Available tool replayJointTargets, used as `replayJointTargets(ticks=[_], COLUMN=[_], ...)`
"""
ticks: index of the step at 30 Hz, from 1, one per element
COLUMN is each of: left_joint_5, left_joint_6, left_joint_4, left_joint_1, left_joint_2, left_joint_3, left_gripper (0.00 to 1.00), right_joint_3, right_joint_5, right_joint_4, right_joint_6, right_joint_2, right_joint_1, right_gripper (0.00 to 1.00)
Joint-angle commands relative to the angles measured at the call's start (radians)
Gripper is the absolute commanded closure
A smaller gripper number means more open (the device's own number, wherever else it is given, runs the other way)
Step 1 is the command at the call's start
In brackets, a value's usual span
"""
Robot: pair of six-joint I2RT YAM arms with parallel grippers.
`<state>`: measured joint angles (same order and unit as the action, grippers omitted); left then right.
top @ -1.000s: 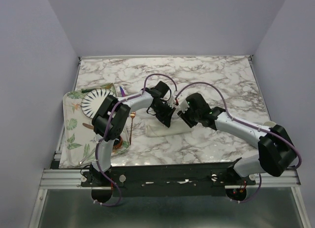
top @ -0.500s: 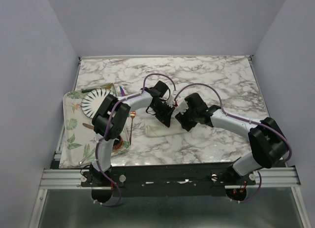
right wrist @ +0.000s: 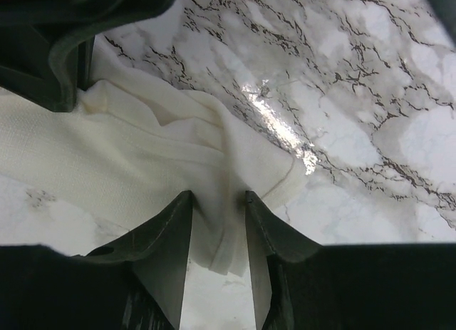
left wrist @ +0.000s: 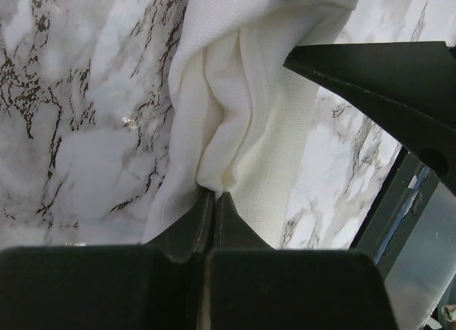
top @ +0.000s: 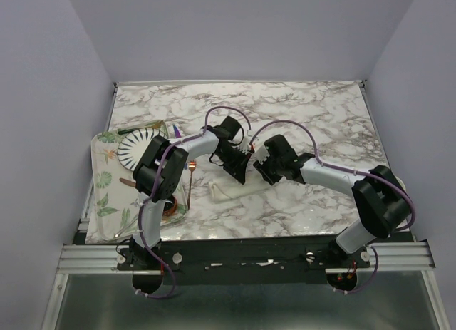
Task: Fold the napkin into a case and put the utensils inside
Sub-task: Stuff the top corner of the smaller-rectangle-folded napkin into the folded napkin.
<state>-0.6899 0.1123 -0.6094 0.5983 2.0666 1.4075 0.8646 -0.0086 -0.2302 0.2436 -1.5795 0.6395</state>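
The cream napkin (top: 226,189) lies bunched on the marble table between my two grippers. My left gripper (top: 239,171) is shut on a fold of the napkin (left wrist: 235,116), its fingertips (left wrist: 205,205) pressed together on the cloth. My right gripper (top: 261,169) is around the napkin's other end (right wrist: 142,152), not yet gripping it: its jaws stand a little apart with a loose fold of cloth (right wrist: 219,223) between them. A copper-gold utensil (top: 190,174) lies left of the napkin. The purple-blue utensil (top: 174,130) shows by the plate.
A leaf-patterned tray (top: 102,182) sits at the left edge with a white plate with black stripes (top: 137,149) and a copper knife-like utensil (top: 127,182). The left gripper's body (right wrist: 43,52) is close to the right gripper. Bare marble (top: 306,109) lies behind.
My right gripper has moved down at the napkin's right end. The left gripper has stayed nearly still.
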Motion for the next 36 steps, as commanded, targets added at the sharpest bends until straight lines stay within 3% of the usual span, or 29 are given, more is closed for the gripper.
replayJointTargets(ticks=[1, 5, 7, 9, 11, 16, 22, 26, 36], left_joint_5=[0.193, 0.188, 0.19, 0.194, 0.199, 0.19, 0.145, 0.138, 0.116], left_joint_6=[0.116, 0.124, 0.133, 0.153, 0.173, 0.184, 0.205, 0.217, 0.237], left_joint_4=[-0.059, -0.081, -0.089, -0.098, -0.108, -0.138, -0.187, -0.21, -0.256], left_joint_1=[-0.008, -0.008, -0.008, -0.008, -0.006, -0.008, -0.015, -0.022, -0.043], left_joint_2=[0.086, 0.11, 0.113, 0.118, 0.122, 0.132, 0.156, 0.173, 0.214], left_joint_3=[-0.028, 0.011, 0.027, 0.045, 0.06, 0.077, 0.111, 0.13, 0.191], left_gripper=[0.99, 0.99, 0.99, 0.99, 0.99, 0.98, 0.97, 0.94, 0.92], right_joint_3=[-0.03, -0.027, -0.013, -0.003, 0.004, 0.008, -0.081, -0.053, 0.014], right_joint_5=[0.047, 0.039, 0.032, 0.027, 0.013, -0.074, -0.218, -0.188, -0.119], right_joint_4=[-0.078, -0.104, -0.119, -0.136, -0.147, -0.156, -0.012, 0.046, 0.086], right_joint_6=[0.0, -0.007, -0.013, -0.021, -0.029, -0.075, 0.002, 0.062, 0.135], right_joint_2=[0.013, 0.044, 0.042, 0.071, 0.113, 0.222, 0.274, 0.175, 0.036], right_joint_1=[-0.003, -0.004, -0.004, -0.004, -0.004, -0.008, -0.003, 0.0, 0.072], right_gripper=[0.56, 0.65, 0.58, 0.46, 0.45, 0.5, 0.68, 0.77, 0.82])
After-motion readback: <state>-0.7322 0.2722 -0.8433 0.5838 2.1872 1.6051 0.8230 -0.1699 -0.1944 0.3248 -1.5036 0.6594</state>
